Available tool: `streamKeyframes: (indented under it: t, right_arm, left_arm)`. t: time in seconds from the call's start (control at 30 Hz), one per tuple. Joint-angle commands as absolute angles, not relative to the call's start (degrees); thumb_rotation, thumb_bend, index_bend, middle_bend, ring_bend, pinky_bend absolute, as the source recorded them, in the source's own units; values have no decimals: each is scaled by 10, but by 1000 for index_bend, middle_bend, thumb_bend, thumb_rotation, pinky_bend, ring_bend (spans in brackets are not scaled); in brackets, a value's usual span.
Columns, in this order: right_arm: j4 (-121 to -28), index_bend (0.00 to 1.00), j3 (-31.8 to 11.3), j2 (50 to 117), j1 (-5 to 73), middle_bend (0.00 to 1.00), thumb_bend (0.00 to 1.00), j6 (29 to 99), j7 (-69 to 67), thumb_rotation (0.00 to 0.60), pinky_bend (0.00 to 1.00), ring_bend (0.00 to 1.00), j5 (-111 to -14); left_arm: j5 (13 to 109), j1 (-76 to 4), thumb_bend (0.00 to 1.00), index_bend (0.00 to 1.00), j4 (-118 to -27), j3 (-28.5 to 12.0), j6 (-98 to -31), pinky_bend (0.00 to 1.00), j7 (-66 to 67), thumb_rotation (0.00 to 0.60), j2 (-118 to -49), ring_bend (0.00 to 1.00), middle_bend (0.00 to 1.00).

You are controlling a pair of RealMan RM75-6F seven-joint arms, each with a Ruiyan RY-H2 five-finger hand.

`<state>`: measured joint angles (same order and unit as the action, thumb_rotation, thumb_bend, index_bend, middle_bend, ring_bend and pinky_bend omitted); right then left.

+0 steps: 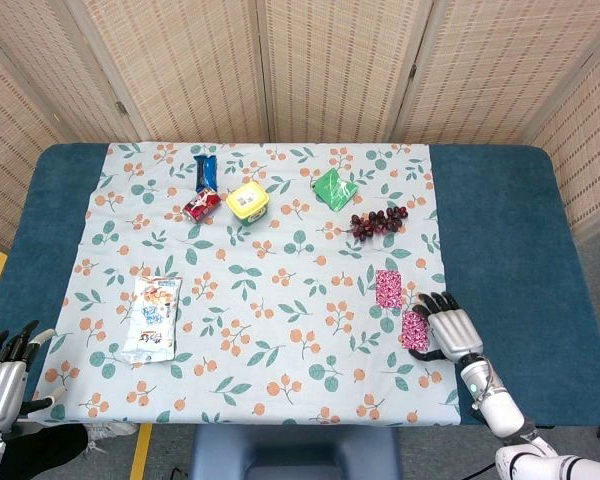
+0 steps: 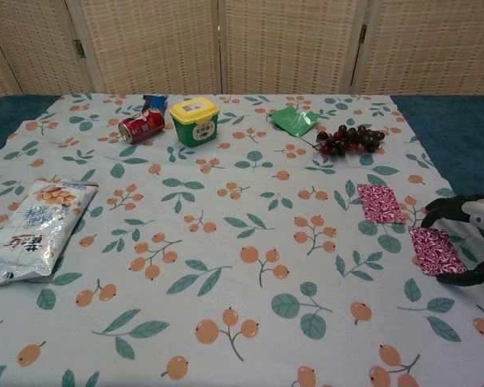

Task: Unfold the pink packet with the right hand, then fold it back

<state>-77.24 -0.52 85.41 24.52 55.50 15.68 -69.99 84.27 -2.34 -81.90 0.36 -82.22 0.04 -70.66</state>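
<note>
Now the right hand [image 1: 452, 330] sat at the near right of the floral tablecloth [image 1: 280, 300], its fingers spread around the near pink packet [image 2: 436, 250], thumb and fingertips at its edges though a true pinch could not be made out, while a second pink piece [image 2: 379, 202] lay flat just beyond it. Thin, light and limp that packet looked, likely slippery foil, so the free edge seemed the place to catch it. Down at the near left corner, the left hand [image 1: 2, 375] hung open, holding nothing.

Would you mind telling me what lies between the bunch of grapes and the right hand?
Two pink packets lie there; the nearer pink packet sits by the right hand. The grapes are beyond. The head view shows it best.
</note>
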Motion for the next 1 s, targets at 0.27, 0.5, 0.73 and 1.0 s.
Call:
streamKeyframes:
  t: [0.27, 0.5, 0.73, 1.0]
  right_arm:
    - [-791, 239, -8, 843, 239, 115, 245, 569, 150, 418, 0, 0, -712]
    - [-820, 239, -29, 823, 252, 115, 244, 567, 133, 417, 0, 0, -715]
    - [-814, 239, -67, 819, 289, 115, 244, 535, 137, 419, 0, 0, -687]
    - [-750, 239, -90, 857, 336, 113, 244, 474, 145, 418, 0, 0, -638]
  left_arm:
    - [844, -23, 215, 193, -820, 4, -823, 0, 1, 600, -707, 166, 87]
    - [844, -23, 216, 193, -821, 4, -823, 0, 2, 600, -706, 166, 87]
    - [843, -23, 215, 193, -823, 4, -823, 0, 5, 600, -706, 166, 87]
    - [840, -22, 215, 193, -827, 4, -821, 0, 10, 600, -705, 166, 87]
